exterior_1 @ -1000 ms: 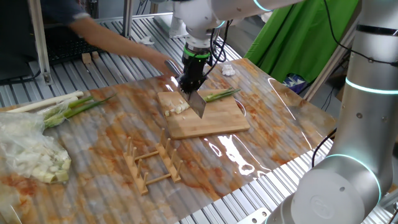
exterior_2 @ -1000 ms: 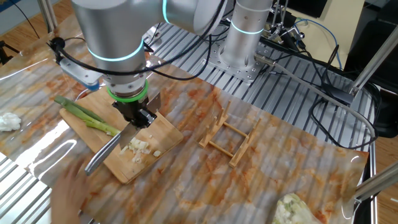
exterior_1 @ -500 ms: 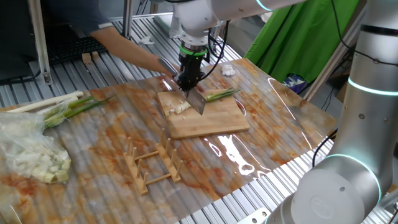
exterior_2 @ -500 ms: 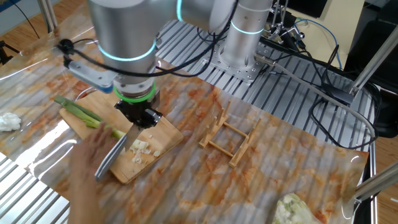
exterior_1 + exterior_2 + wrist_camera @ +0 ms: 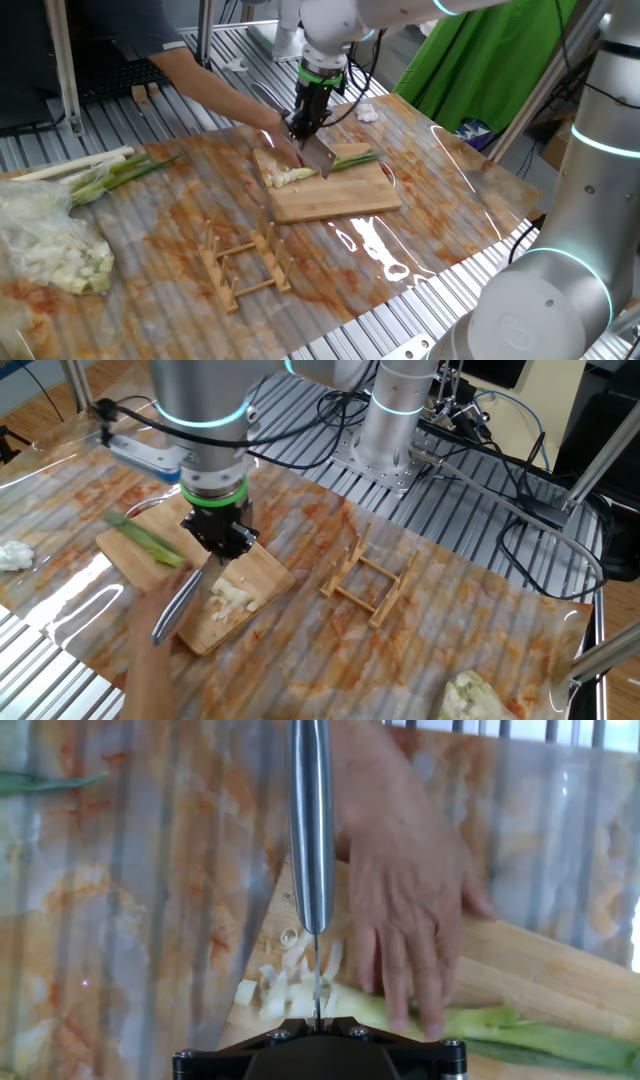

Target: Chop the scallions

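gripper clamped on knife over the board

gripper (image 5: pixel 305 125) is pinched tight on the knife (image 5: pixel 180 605), blade down above the scallions (image 5: pixel 480 1030) on the cutting board (image 5: pixel 335 195). a person's hand (image 5: pixel 405 910) presses the stalk just beside the blade; cut bits (image 5: pixel 285 985) beside it.

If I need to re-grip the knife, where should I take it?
By the steel handle, from straight above with jaws across its narrow sides. It is long and slim, the blade hangs below it over the scallions, and the person's hand crowds one side.
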